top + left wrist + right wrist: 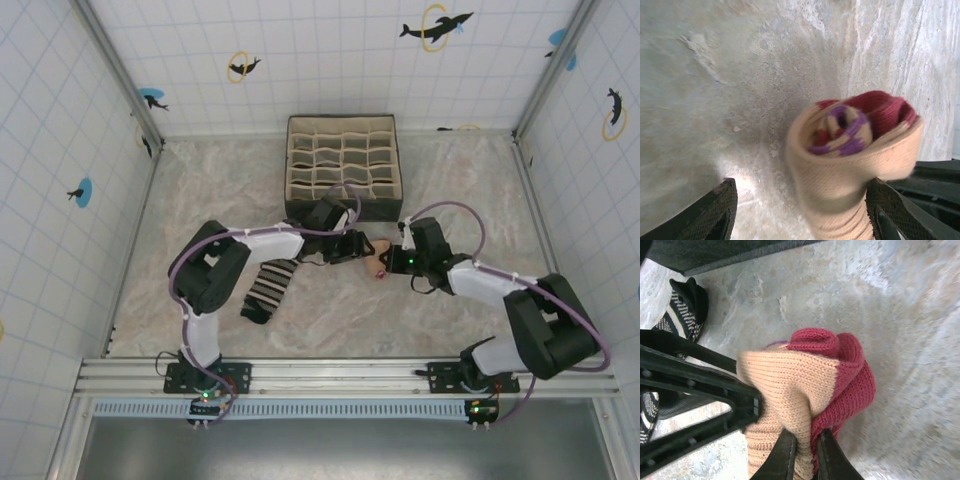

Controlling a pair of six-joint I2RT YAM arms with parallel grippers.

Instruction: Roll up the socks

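**Right gripper** (802,460): clenched. Its two fingers (785,455) stand close together. They pinch a fold of the tan sock (790,385) where the tan knit meets the dark red toe.

**Left gripper** (802,215): released. The jaws stand wide on either side of the tan sock. One finger (715,210) is well clear on the left. The other is just beside the roll's right flank, and whether it touches the fabric cannot be told.

**Tan sock:** rolled into a bundle. In the left wrist view, the tan outer layer wraps around a core of purple-and-white stripes and dark red. In the top view it sits between the two grippers, which meet it from left and right, near the middle of the desk (440,320). Whether the bundle rests on the desk or hangs just above it cannot be told.

**Striped sock** (268,290): black, white and grey. It lies flat and unrolled on the desk beside the left arm, to the left of the tan sock and apart from it. Neither gripper touches it.

**Organiser box** (342,165): beige and gridded. It stands at the far side of the desk, just behind the left gripper and apart from both socks.
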